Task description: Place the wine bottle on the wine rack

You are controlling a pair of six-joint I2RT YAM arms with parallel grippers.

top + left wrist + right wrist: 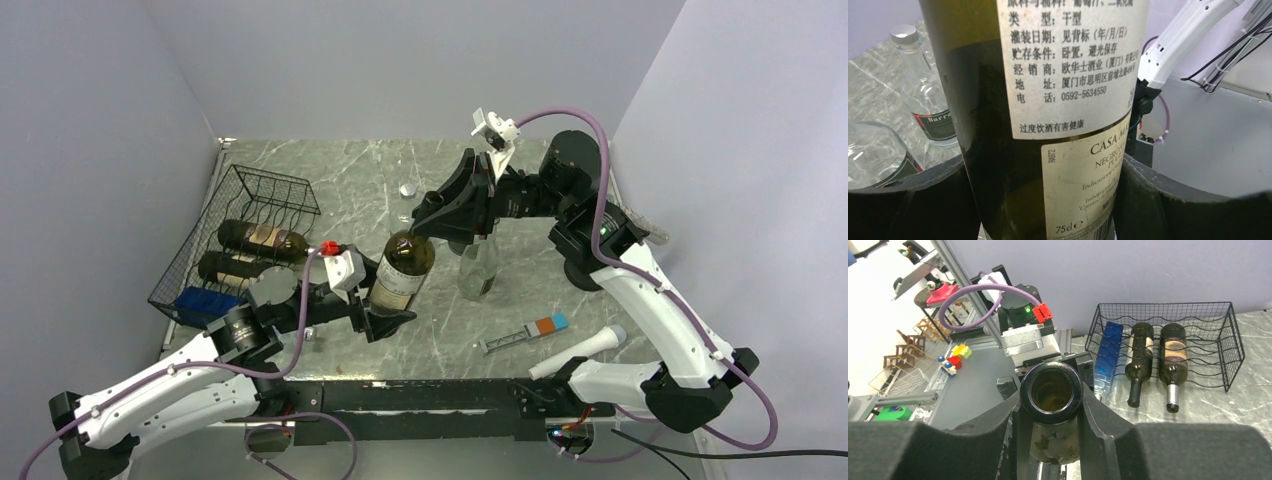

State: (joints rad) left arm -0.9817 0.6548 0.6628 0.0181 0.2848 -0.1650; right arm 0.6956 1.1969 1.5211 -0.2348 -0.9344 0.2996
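Green glass wine bottle (403, 268) tilts mid-table, right of the wine rack (280, 195): my right gripper (1050, 410) clamps its neck, my left gripper (1043, 200) squeezes its body, probably sharing weight across 2 arms.

Left gripper (390, 308) and right gripper (418, 232) clamped, arms angled inward.

A robotics lab cell. Plain grey panels (400, 60) wall the marble-patterned table (360, 170) on three sides. Aluminium framing (955, 270) and coloured toy blocks (955, 357) stand beyond its near edge.
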